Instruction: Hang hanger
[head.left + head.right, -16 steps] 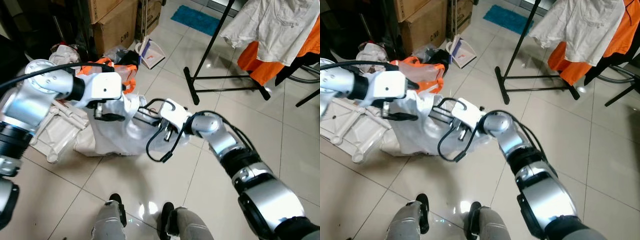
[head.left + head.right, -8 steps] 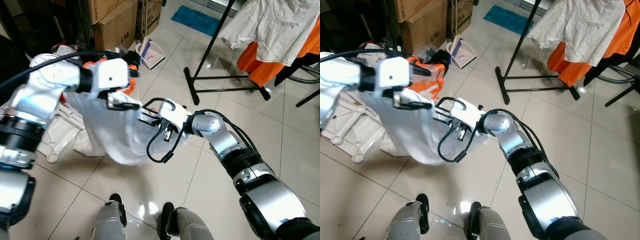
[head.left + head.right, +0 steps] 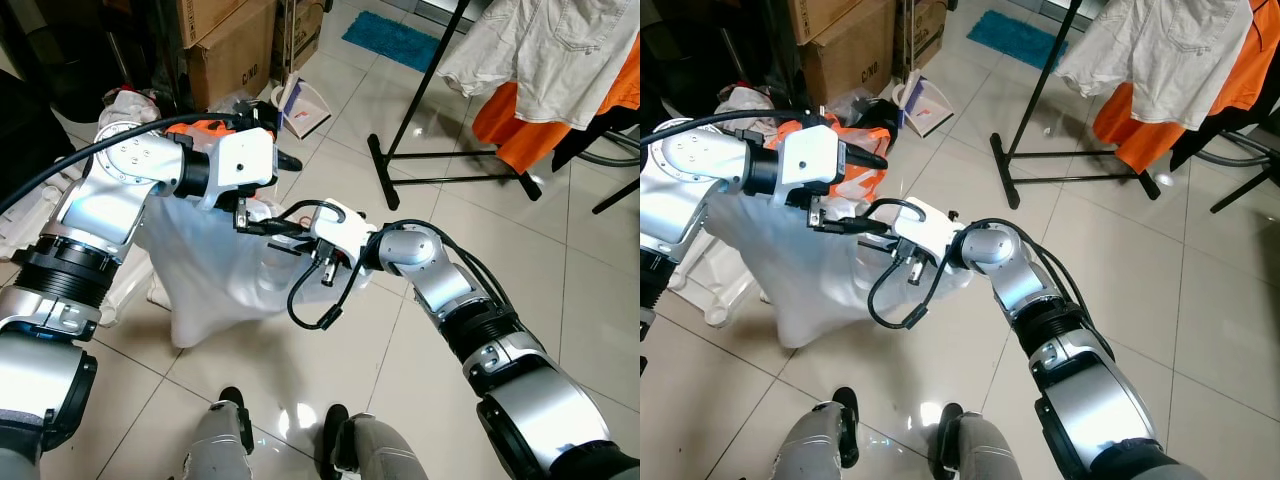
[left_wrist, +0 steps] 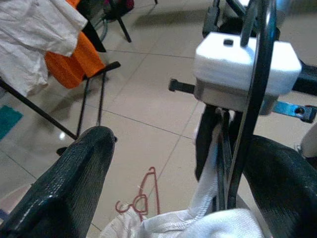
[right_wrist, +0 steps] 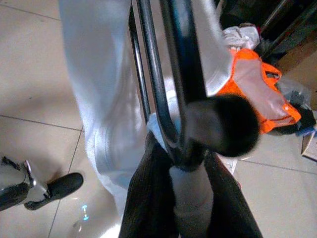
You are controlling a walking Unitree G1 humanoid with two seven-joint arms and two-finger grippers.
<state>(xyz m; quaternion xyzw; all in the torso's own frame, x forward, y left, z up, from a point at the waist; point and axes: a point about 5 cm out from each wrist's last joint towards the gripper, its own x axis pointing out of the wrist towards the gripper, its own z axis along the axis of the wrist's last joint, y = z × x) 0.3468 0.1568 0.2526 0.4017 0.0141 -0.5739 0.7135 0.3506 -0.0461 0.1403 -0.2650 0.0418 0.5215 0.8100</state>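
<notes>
— What's the biggest thing in front of the robot?

— A white garment (image 3: pixel 215 280), thin, smooth and slightly shiny, hanging in soft folds above the glossy tiled floor (image 3: pixel 420 380). Its ribbed collar sits up between the two grippers.

— And the hanger?

— The hanger (image 5: pixel 158 84) is a slim black bar with a curved hook, threaded into the garment's neck, directly between the grippers and above the floor.

— The right gripper?

— The right gripper (image 5: pixel 190 163) has its black textured fingers pinched together on the hanger's neck, with a fold of white cloth caught there too.

— The left one?

— The left gripper (image 3: pixel 262 226) sits at the collar just beside it, touching the cloth. Its broad, pebbled fingers (image 4: pixel 69 183) stand spread apart, the collar lying between them.
</notes>
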